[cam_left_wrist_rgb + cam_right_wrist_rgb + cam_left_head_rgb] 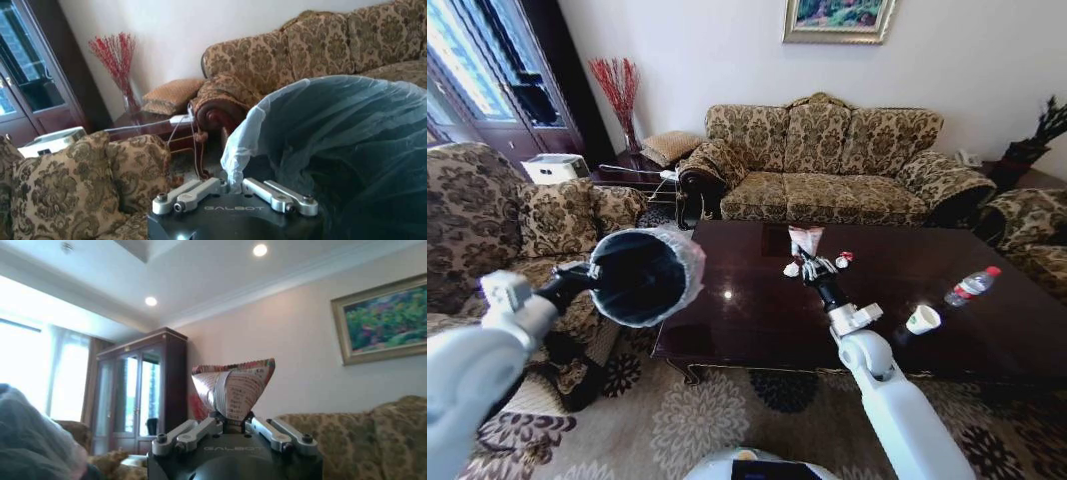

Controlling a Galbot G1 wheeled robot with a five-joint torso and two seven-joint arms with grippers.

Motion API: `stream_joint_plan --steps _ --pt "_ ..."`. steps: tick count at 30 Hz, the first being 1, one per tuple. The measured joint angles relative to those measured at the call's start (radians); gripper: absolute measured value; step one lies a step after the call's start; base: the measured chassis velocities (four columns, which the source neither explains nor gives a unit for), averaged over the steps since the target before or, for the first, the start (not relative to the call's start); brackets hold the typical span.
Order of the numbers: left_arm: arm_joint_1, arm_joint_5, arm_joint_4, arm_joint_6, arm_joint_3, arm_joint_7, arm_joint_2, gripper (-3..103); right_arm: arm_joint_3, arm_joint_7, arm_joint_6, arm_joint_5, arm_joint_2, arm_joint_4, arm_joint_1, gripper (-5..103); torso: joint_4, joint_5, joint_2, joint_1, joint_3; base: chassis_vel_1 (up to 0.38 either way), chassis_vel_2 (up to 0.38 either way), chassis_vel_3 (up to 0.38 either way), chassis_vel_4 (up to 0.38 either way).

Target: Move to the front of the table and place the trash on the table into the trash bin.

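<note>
Head view, one trash bin, one water bottle

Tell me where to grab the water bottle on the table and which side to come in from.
Grip the water bottle across the middle of its clear body, coming in level from the near side. It stands upright on the table, red cap on top, so the long round body is the widest exposed part. The right hand is shut on the snack wrapper, so it would likely have to drop that first.
</note>
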Motion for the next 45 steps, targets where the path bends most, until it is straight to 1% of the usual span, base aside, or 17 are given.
stream_joint_plan --steps 2,6,7,8,9,10,13,14,16,18,28,30,31,33,35,37,45 --pt "-0.001 -0.004 0.004 0.004 0.0 0.004 0.006 0 -0.042 -0.063 0.001 0.043 -0.014 0.018 0.031 8 -0.0002 -0.0005 0.0 0.0 0.0 0.0 0.0 0.0 0.0" --pt "-0.015 -0.009 0.026 0.008 0.022 0.011 0.037 0 -0.091 -0.105 0.001 0.085 -0.025 0.029 0.063 8 0.001 0.0005 0.0 -0.001 0.0 0.0 0.0 0.0 0.0" --pt "-0.038 -0.016 0.063 0.012 0.068 0.026 0.087 0 -0.13 -0.134 -0.001 0.113 -0.033 0.035 0.09 8 0.0008 0.0005 0.0 -0.001 0.0 0.0 0.0 0.0 0.0" --pt "-0.053 -0.02 0.089 0.015 0.1 0.033 0.128 0 -0.16 -0.155 -0.006 0.126 -0.038 0.038 0.116 8 -0.001 -0.0003 0.0 -0.001 0.0 0.0 0.0 0.0 0.0" --pt "-0.06 -0.023 0.09 0.019 0.113 0.033 0.16 0 -0.214 -0.182 -0.01 0.141 -0.044 0.04 0.161 8 -0.001 -0.0006 0.0 0.0 0.0 0.0 0.0 0.0 0.0" --pt "-0.073 -0.026 0.096 0.021 0.13 0.032 0.17 0 -0.245 -0.189 -0.013 0.148 -0.046 0.043 0.188 8 0.0 0.0003 0.0 0.0 0.0 0.0 0.0 0.0 0.0" --pt "-0.101 -0.039 0.113 0.027 0.18 0.04 0.196 0 -0.296 -0.194 -0.021 0.157 -0.045 0.045 0.235 8 0.0009 0.0004 0.0 0.0 0.0 0.0 0.0 0.0 0.0" --pt "-0.129 -0.053 0.131 0.033 0.231 0.052 0.225 0 -0.335 -0.196 -0.025 0.16 -0.038 0.045 0.273 8 -0.0001 -0.0006 0.0 0.0 0.0 0.0 0.0 0.0 0.0" --pt "-0.141 -0.057 0.14 0.036 0.251 0.055 0.238 0 -0.345 -0.197 -0.026 0.161 -0.036 0.045 0.282 8 -0.0004 -0.0004 0.0 0.0 0.0 0.0 0.0 0.0 0.0" --pt "-0.178 -0.072 0.167 0.047 0.319 0.067 0.278 0 -0.4 -0.197 -0.033 0.173 -0.028 0.045 0.329 8 -0.0006 0.0001 0.0 0.0 0.0 0.0 0.0 0.0 0.0" --pt "-0.19 -0.078 0.171 0.049 0.34 0.069 0.283 0 -0.513 -0.202 -0.046 0.142 0.0 0.001 0.392 8 0.0002 0.0001 0.0 0.0 0.0 0.0 0.0 0.0 0.0" --pt "-0.237 -0.102 0.17 0.055 0.411 0.083 0.325 0 -0.544 -0.207 -0.046 0.121 0.009 -0.012 0.401 8 0.0001 0.0001 0.0 0.0 0.0 0.0 0.0 0.0 0.0" --pt "-0.237 -0.102 0.17 0.055 0.411 0.083 0.325 0 -0.544 -0.207 -0.046 0.121 0.009 -0.012 0.401 8 0.0001 0.0001 0.0 0.0 0.0 0.0 0.0 0.0 0.0" --pt "-0.303 -0.139 0.159 0.064 0.509 0.108 0.378 0 -0.574 -0.207 -0.047 0.113 0.023 -0.022 0.419 8 -0.0006 -0.0002 0.0 0.0 0.0 0.0 0.0 0.0 0.0" --pt "-0.32 -0.148 0.157 0.066 0.533 0.113 0.391 0 -0.581 -0.206 -0.047 0.111 0.027 -0.026 0.424 8 -0.0005 -0.0001 0.0 0.0 0.0 0.0 0.0 0.0 0.0" --pt "-0.368 -0.199 0.11 0.076 0.602 0.139 0.455 0 -0.604 -0.205 -0.047 0.098 0.034 -0.044 0.435 8 -0.0004 0.0008 0.0 0.0 0.0 0.0 0.0 0.0 0.0" --pt "-0.372 -0.267 0.069 0.079 0.572 0.151 0.512 0 -0.606 -0.211 -0.046 0.073 0.012 -0.041 0.429 5 0.0 0.0001 0.0 0.0 0.0 0.0 0.0 0.0 0.0"
